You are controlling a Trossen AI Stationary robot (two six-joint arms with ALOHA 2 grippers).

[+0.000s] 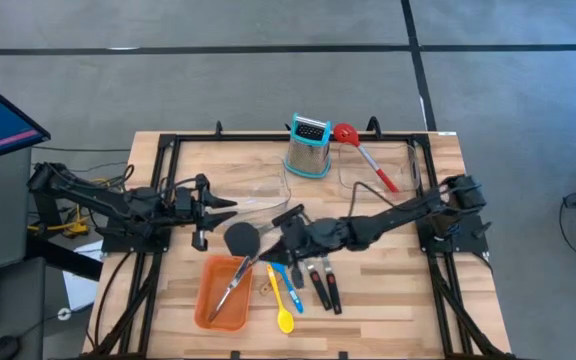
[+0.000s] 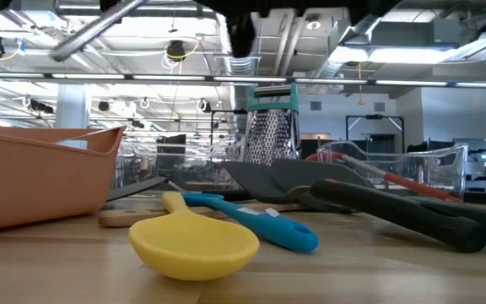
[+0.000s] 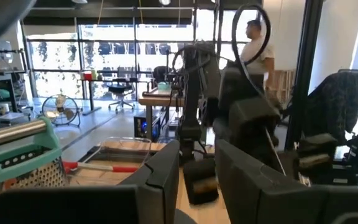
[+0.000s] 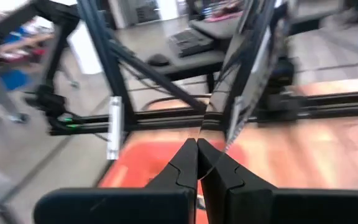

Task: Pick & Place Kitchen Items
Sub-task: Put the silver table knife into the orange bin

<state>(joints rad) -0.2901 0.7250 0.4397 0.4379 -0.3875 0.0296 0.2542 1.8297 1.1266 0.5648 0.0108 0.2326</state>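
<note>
The steel tongs (image 1: 230,290) lie slanted across the orange tray (image 1: 208,310) near the table's front edge, their upper end pinched by the right gripper (image 1: 258,258), whose fingers are closed tight on the metal. Thin, stiff and light, the tongs look slick. A hold near the joined end, as here, probably lets the long arms swing, so a slow, level carry seems wise.

Just beside the tray lie a yellow spoon (image 1: 284,312), a blue spoon (image 1: 290,285) and two black-handled tools (image 1: 323,285), with a black spatula (image 1: 240,238) close to the gripper. The left gripper (image 1: 230,208) waits nearby above the table, its fingers (image 3: 166,177) apart and holding nothing.

At the back stand a grater (image 1: 308,146) and a red slotted spoon (image 1: 363,155) inside a clear bin (image 1: 408,165).

Only the right wrist view shows the grip itself: the fingers meet on a bright strip of the tongs (image 4: 241,74) over the orange floor of the tray. The overhead view alone gives the whole layout. The table-level view shows the yellow spoon (image 2: 194,245) bowl-up on the wood with the blue spoon (image 2: 260,221) behind it, but hides most of the tongs behind the tray wall (image 2: 40,173).
</note>
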